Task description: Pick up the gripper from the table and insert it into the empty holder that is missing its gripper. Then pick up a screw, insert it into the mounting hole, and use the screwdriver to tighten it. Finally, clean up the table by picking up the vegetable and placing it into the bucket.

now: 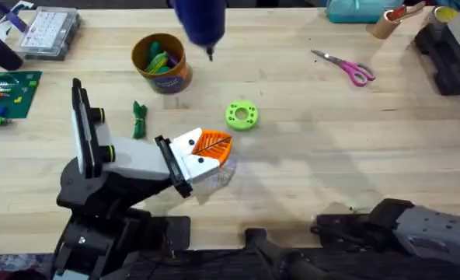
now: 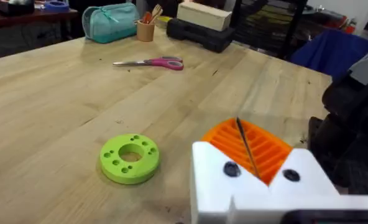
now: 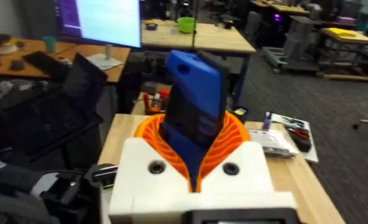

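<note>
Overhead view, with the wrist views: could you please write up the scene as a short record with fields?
right tool: shut on the blue screwdriver, bit pointing down over the table
bucket: upright, colourful items inside
vegetable: lying on the table, outside the bucket
green ring: flat on the table
scissors: on the table, away from the other items

Even bright overhead light; soft shadows on table [image 1: 354, 155]. Screwdriver [image 1: 200, 23] large, dark, motion-blurred in overhead view. Right wrist view smeared throughout; background soft. Left wrist view sharp mid-table, near edge blurred.
</note>
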